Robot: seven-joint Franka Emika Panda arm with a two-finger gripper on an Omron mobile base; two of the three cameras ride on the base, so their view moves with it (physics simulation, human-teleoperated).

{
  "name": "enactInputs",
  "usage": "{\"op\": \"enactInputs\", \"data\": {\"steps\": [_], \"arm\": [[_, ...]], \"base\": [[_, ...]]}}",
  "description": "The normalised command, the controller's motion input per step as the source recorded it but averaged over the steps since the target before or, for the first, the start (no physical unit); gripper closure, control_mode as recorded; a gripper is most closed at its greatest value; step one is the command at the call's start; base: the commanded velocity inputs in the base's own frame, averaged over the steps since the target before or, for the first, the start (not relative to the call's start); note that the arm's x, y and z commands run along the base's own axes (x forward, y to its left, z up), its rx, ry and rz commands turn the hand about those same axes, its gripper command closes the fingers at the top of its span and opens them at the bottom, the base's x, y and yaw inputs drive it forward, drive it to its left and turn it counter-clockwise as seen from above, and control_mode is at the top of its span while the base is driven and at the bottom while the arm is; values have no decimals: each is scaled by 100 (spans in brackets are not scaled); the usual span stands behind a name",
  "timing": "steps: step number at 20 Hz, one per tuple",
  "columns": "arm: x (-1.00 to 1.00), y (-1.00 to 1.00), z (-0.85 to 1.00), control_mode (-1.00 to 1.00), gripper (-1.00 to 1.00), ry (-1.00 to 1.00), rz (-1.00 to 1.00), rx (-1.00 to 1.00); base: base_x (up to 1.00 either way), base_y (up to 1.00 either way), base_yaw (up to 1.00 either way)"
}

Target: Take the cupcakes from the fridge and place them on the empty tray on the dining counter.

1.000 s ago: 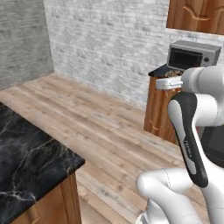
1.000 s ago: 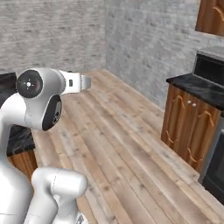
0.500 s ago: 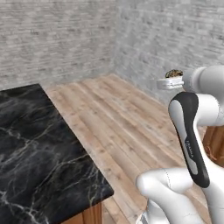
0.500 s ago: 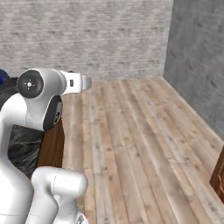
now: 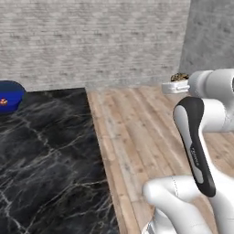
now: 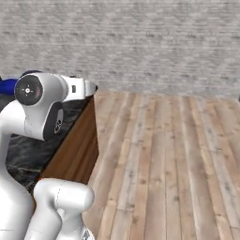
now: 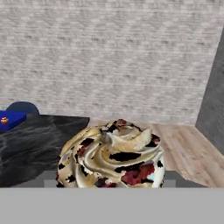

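Cupcake with swirled cream frosting flecked dark brown and red [image 7: 111, 156] sits at the bottom centre of the hand view, right up against the camera, so the gripper appears to be grasping it, though the finger tips themselves are hidden behind it. At the far left of that view, a bright blue shallow tray [image 7: 12, 119] rests on the black white-veined marble dining counter [image 7: 39, 140], with a tiny red-topped object [image 7: 4, 120] on it. In the left base view the blue tray [image 5: 10, 95] shows at the left edge, on the marble counter [image 5: 45, 155] that covers the lower left; further right lies the pale wooden plank floor [image 5: 132, 132], and at the upper right the gripper [image 5: 176, 84] carries the cupcake [image 5: 179, 77] above the floor, well apart from the tray.
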Motion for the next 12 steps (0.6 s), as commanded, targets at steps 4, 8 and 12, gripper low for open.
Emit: {"op": "enactInputs", "data": {"steps": [4, 8, 12], "arm": [[0, 0, 0, 100, 100, 0, 0, 0], [0, 0, 0, 100, 100, 0, 0, 0], [0, 0, 0, 100, 100, 0, 0, 0]], "base": [[100, -97, 38], [100, -100, 35], [100, -85, 42]]}}
